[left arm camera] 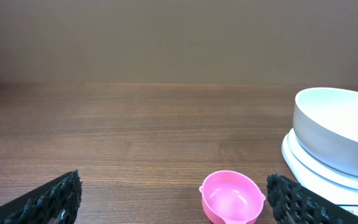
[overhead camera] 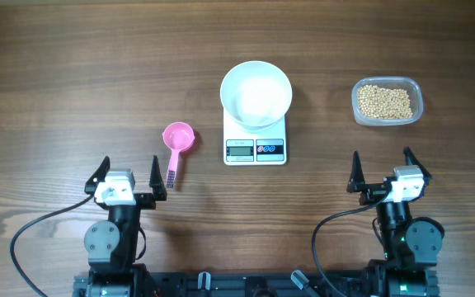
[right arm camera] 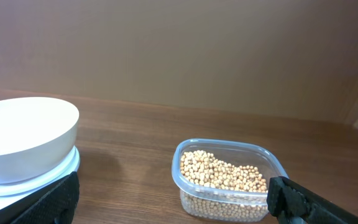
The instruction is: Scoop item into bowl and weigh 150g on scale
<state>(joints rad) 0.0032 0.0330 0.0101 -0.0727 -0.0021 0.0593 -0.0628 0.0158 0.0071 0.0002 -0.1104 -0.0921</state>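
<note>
An empty white bowl (overhead camera: 256, 93) (left arm camera: 339, 134) (right arm camera: 23, 137) sits on the white scale (overhead camera: 255, 143), whose display faces the front. The pale-tan beans (overhead camera: 384, 101) (right arm camera: 224, 172) fill a clear plastic tub (overhead camera: 387, 101) (right arm camera: 229, 180) at the back right. A pink scoop (overhead camera: 177, 145) (left arm camera: 231, 196) lies left of the scale, handle toward the front. My left gripper (overhead camera: 129, 176) (left arm camera: 174, 202) is open near the front left, just left of the scoop's handle. My right gripper (overhead camera: 383, 172) (right arm camera: 174, 199) is open at the front right, well short of the tub. Neither holds anything.
Wooden table (overhead camera: 72, 74) all round. Black cables (overhead camera: 31, 227) trail from both grippers toward the front edge. A brown wall (left arm camera: 179, 37) stands behind the table.
</note>
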